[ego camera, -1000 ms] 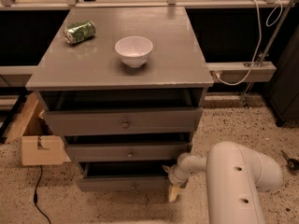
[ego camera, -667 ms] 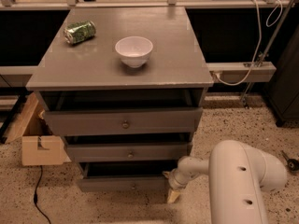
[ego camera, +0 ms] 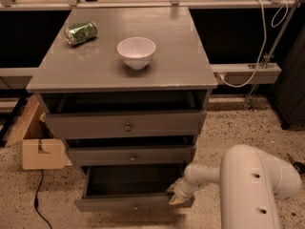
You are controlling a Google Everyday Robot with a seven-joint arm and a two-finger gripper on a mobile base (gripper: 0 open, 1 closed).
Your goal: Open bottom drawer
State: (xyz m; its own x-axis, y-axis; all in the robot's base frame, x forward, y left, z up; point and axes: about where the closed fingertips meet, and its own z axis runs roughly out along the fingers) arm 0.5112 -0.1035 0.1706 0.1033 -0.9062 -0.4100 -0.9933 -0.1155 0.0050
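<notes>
My gripper (ego camera: 177, 195) is sitting at the bottom drawer's (ego camera: 125, 204) right corner; I am pulling straight, slowly; I cannot tell if my jaws are gripping.

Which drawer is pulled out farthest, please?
The bottom drawer, with the gripper at its front corner: its interior lies wide open, while the middle drawer and top drawer show narrow gaps.

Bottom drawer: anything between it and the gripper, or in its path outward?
Nothing visible. The gripper is right at the bottom drawer's right front corner. The cardboard box and black cable on the floor lie left of its path.
</notes>
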